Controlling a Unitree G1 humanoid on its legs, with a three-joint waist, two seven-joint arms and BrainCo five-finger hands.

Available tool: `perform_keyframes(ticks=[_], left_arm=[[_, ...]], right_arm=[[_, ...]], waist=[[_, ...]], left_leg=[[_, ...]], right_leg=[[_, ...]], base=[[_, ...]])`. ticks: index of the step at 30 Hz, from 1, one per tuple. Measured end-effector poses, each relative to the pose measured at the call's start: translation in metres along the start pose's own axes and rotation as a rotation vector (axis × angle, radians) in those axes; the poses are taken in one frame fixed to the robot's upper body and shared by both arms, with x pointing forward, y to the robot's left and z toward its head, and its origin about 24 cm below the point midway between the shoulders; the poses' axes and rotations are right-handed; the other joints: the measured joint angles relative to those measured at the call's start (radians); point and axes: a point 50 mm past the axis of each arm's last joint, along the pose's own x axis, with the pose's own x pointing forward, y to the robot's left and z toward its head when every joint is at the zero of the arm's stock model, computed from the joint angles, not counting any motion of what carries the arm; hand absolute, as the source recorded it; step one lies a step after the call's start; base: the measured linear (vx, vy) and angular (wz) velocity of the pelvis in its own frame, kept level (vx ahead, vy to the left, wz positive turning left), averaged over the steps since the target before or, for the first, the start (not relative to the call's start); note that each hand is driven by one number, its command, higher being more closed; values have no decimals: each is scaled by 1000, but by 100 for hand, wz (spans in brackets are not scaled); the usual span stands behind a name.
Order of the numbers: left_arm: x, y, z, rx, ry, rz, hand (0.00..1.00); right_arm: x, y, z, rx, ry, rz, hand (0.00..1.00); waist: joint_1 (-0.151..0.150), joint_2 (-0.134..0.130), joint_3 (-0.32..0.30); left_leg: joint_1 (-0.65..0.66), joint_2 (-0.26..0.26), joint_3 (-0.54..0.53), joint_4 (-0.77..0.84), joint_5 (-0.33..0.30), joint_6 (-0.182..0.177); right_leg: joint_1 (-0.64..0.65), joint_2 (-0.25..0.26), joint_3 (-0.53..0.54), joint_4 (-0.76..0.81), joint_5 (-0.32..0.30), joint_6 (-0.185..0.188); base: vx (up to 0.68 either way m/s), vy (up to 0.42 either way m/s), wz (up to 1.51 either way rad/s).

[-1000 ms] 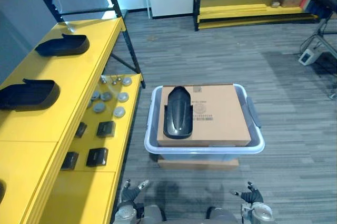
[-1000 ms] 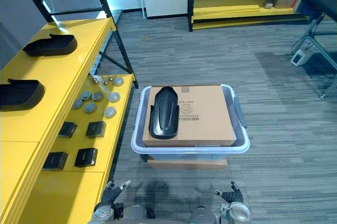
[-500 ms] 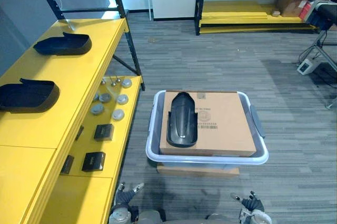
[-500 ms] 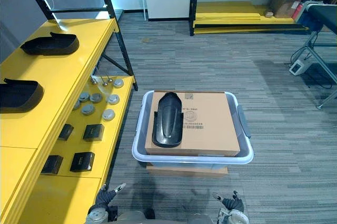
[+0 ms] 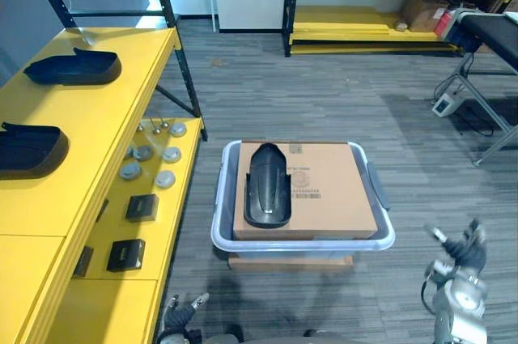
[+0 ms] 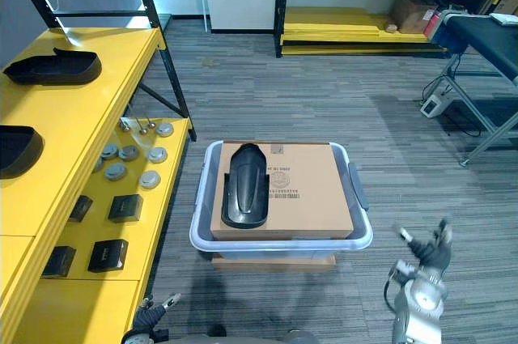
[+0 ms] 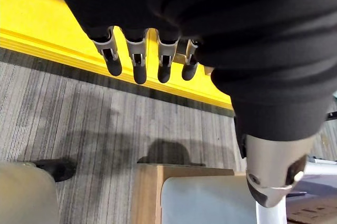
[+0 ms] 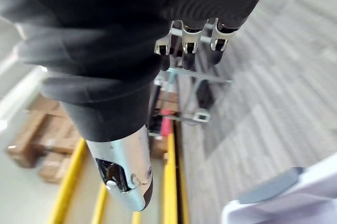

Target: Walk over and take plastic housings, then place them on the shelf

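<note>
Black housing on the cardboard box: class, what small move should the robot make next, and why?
Probably a short step towards the tote, then a reach for the housing. It lies untouched on the cardboard box inside the tote. The right hand is open and empty, off to the right of the tote's near corner. The left hand is open and low. Both are well short of the housing.

No print is legible. The box carries a barcode label, at 3 o'clock from the housing, too small to read.
</note>
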Motion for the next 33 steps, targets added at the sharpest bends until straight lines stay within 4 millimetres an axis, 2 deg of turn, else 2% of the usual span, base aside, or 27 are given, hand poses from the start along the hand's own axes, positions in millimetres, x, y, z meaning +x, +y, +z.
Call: perform_keyframes(ticks=[3,5,9,10,13,14,16,21,23,24,28,30,33], left_arm=[[-1,-3,2,8,-16,-13,0],[-1,-3,5,5,-31,-14,0],[-1,-6,11,12,-61,-25,0],[-1,-8,16,10,-85,-29,0],[-2,-11,26,7,-127,-38,0],[-1,-12,32,2,-146,-39,0],[-1,-15,37,-4,-162,-38,0],[-1,-18,53,-5,-229,-40,0],[-1,-18,57,-2,-241,-40,0],[0,-18,59,0,-250,-37,0],[1,-22,68,14,-278,-34,0],[2,-24,72,19,-284,-30,0],[3,-25,75,7,-283,-32,0]], right_arm=[[-3,29,4,-33,-27,104,0],[-2,56,7,-50,-43,174,0],[9,83,-1,-112,0,219,0],[14,91,-3,-129,24,228,0],[22,115,-4,-136,76,254,0],[24,122,-5,-152,86,268,0],[27,130,-6,-185,100,286,0],[39,144,-12,-242,188,258,0],[45,146,-7,-243,190,223,0],[51,149,-1,-234,187,204,100],[68,151,15,-257,178,159,100],[72,143,15,-256,186,121,100],[76,140,17,-258,189,112,100]], waist=[[4,0,0],[23,4,2],[38,5,11],[55,7,24],[69,12,63],[83,15,82],[106,19,104],[111,27,177],[111,30,196],[114,31,205],[123,35,226],[136,36,228],[135,33,238]], left_leg=[[-18,0,-19,0,0,-1],[-36,-2,-32,1,1,-1],[-79,-15,-83,1,20,2],[-91,-17,-95,2,27,3],[-119,-27,-131,2,41,2],[-125,-29,-136,2,46,2],[-138,-34,-154,5,48,2],[-182,-52,-222,5,85,0],[-192,-56,-238,5,90,0],[-196,-57,-238,5,96,0],[-215,-63,-239,-14,127,-1],[-215,-63,-245,-42,149,-3],[-212,-59,-261,-77,177,-10]], right_leg=[[-1,3,-21,-14,2,-1],[-7,4,-35,-21,2,-1],[-9,1,-84,-45,12,-4],[-12,1,-86,-52,20,-6],[-15,-2,-123,-58,21,-5],[-14,-3,-131,-63,27,-4],[-17,-4,-140,-68,30,1],[-21,-14,-212,-69,37,9],[-24,-15,-219,-69,40,8],[-29,-15,-217,-69,46,6],[-55,-23,-215,-71,60,8],[-65,-23,-217,-70,63,12],[-72,-16,-224,-68,65,11]], base=[[37,-21,23],[34,-17,20],[31,-7,46],[9,16,39],[-10,8,41],[-28,19,33],[-28,18,24],[-30,9,45],[-50,27,27],[-54,47,3],[-93,66,0],[-96,37,7],[-114,30,12]])
